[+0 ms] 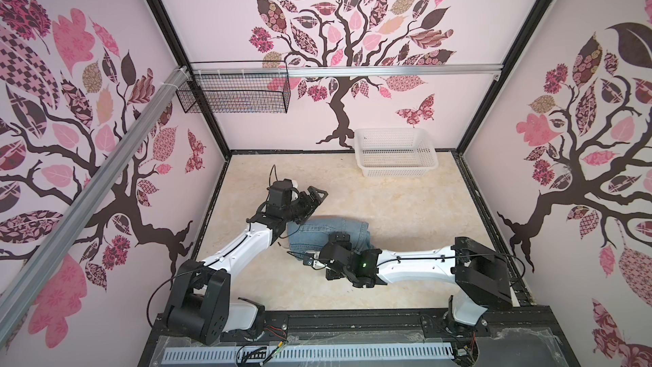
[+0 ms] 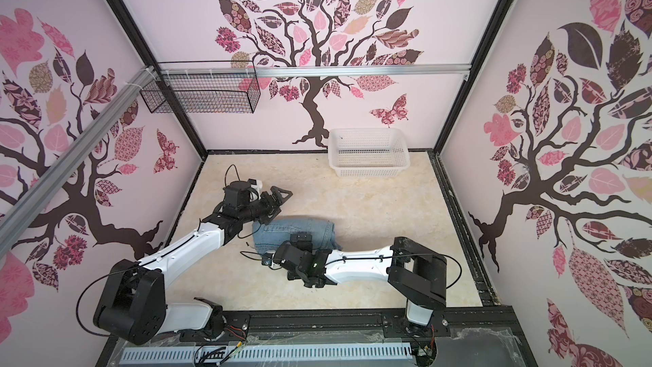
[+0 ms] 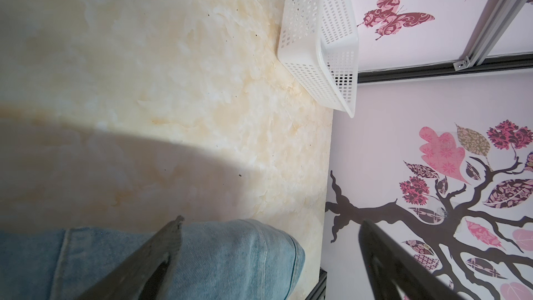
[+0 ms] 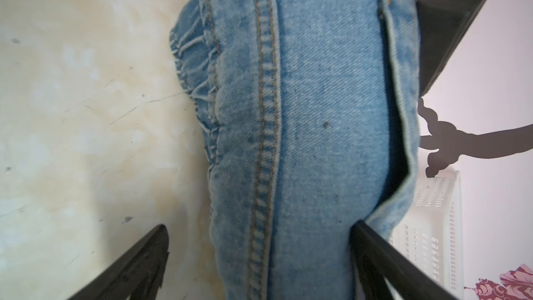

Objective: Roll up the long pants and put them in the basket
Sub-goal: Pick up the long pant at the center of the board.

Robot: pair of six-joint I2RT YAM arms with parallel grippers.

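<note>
Long pants (image 1: 326,231) lie as 1 rolled bundle mid-table (image 1: 395,206). I read the left gripper (image 3: 271,225) spread beside its far edge, and the right gripper (image 4: 259,236) spread astride the denim, not pinching.

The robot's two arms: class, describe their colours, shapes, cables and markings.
The left arm and right arm have white shells, bulky black joints and black cables clipped alongside. The left gripper and right gripper have slim black tapered fingers. A green light glows on the right wrist.

You can read no text, label, brand or number anywhere in these views, on any thing.
</note>
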